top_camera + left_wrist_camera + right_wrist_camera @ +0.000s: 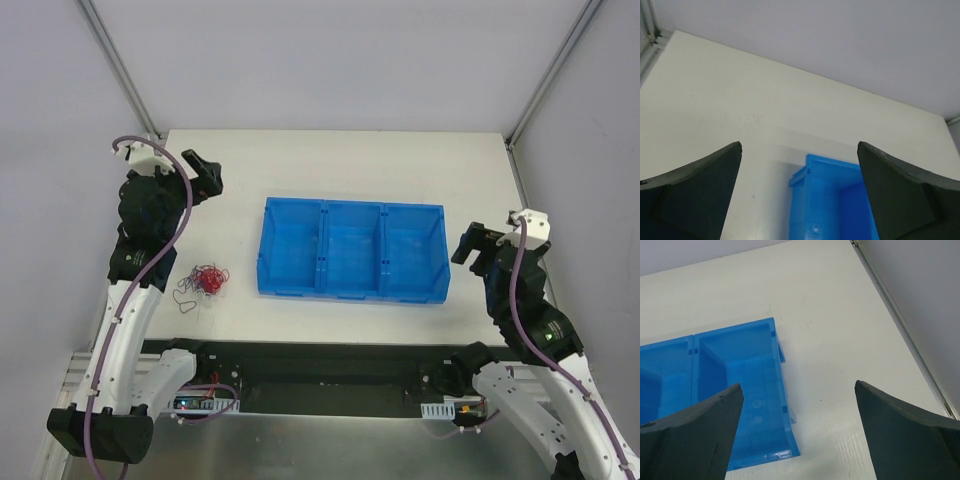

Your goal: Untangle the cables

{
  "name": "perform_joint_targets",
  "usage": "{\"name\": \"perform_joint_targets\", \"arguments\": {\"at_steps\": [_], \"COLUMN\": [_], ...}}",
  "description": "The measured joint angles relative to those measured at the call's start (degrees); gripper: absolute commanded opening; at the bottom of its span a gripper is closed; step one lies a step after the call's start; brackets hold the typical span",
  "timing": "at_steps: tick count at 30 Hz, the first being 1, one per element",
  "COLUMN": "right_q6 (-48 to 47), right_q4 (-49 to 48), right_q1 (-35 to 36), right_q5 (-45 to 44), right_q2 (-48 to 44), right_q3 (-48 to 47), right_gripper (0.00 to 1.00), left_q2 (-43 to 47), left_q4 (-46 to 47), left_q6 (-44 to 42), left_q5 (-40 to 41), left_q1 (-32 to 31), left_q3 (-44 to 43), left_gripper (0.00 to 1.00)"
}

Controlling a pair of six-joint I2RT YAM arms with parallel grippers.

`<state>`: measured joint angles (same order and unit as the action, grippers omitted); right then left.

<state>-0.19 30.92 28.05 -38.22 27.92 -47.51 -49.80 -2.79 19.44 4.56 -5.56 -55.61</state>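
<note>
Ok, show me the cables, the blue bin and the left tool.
cables (203, 282), top view, middle of the red and dark clump.
blue bin (352, 204), top view, on its far rim.
left tool (207, 173), top view, midway between its fingertips.

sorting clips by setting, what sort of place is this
Probably a lab robot test cell: a white table walled by grey panels on metal posts, a left arm and right arm bolted at its near edge, and a blue three-compartment bin near tangled cables.
</note>
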Motion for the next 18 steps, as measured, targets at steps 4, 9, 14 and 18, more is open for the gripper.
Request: {"name": "perform_joint_targets", "arguments": {"at_steps": [4, 9, 14, 18], "right_q6": [-0.15, -0.31, -0.76, -2.38], "right_q4": [2.38, 3.80, 5.97, 7.96], "right_q1": [0.00, 0.00, 0.00, 0.24], "right_q5": [3.02, 6.93, 9.46, 14.60], "right_q2": [2.14, 4.59, 7.91, 11.15], "right_q3": [-1.31, -1.79, -2.78, -5.84], "right_gripper": [0.96, 0.96, 0.96, 0.98], "left_q2": [0.09, 0.66, 2.27, 1.79], "left_q4": [-4.74, -11.54, -18.73, -25.07], "left_q6": [4.81, 9.42, 13.14, 16.83], "left_q5": [-4.61, -2.99, 3.56, 11.30], "left_q1": [0.02, 0.02, 0.04, 0.81], "left_q3": [-2.64, -2.84, -0.20, 2.91], "left_gripper": [0.99, 0.99, 0.97, 0.93]}}
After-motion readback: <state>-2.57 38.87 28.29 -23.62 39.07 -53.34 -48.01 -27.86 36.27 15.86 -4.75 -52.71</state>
